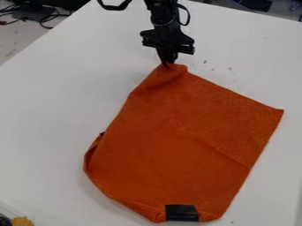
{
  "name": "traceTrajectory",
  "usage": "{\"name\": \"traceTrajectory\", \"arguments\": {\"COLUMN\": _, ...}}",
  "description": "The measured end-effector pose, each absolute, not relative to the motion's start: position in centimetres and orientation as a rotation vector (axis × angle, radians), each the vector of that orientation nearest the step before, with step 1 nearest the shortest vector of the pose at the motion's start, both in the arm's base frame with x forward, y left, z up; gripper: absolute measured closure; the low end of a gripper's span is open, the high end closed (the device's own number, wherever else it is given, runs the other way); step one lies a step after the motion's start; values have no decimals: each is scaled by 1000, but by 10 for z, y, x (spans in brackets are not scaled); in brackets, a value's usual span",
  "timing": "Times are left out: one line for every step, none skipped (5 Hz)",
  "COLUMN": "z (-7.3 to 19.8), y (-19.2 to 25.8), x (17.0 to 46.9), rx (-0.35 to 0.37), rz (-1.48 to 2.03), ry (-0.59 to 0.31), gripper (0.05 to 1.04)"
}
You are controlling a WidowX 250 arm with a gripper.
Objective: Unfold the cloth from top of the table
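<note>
The black gripper hangs at the top centre of the view, its fingertips at the upper corner of the orange cloth. That corner is bunched up between the fingers, which are shut on it. Most of the cloth lies spread over the white table, with its right corner pointing to the right edge. Its lower left edge is curled over. A black patch sits on the cloth's bottom edge.
The white table extends around the cloth. Some small dark crumbs lie right of the gripper. A yellow object and part of a clear container are at the bottom left corner. Cables lie on the floor beyond the table's upper left edge.
</note>
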State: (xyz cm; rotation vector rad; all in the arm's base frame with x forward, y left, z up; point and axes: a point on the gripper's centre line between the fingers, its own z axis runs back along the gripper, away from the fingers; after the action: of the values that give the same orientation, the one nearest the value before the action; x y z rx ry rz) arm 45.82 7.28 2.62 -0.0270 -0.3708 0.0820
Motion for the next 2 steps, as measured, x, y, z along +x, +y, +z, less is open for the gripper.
{"name": "traceTrajectory", "arguments": {"z": 18, "y": 72, "x": 473, "rx": -45, "rz": 46, "ry": -366, "gripper": 1029}}
{"name": "traceTrajectory", "arguments": {"z": 19, "y": 77, "x": 479, "rx": -23, "rz": 30, "ry": -353, "gripper": 1029}}
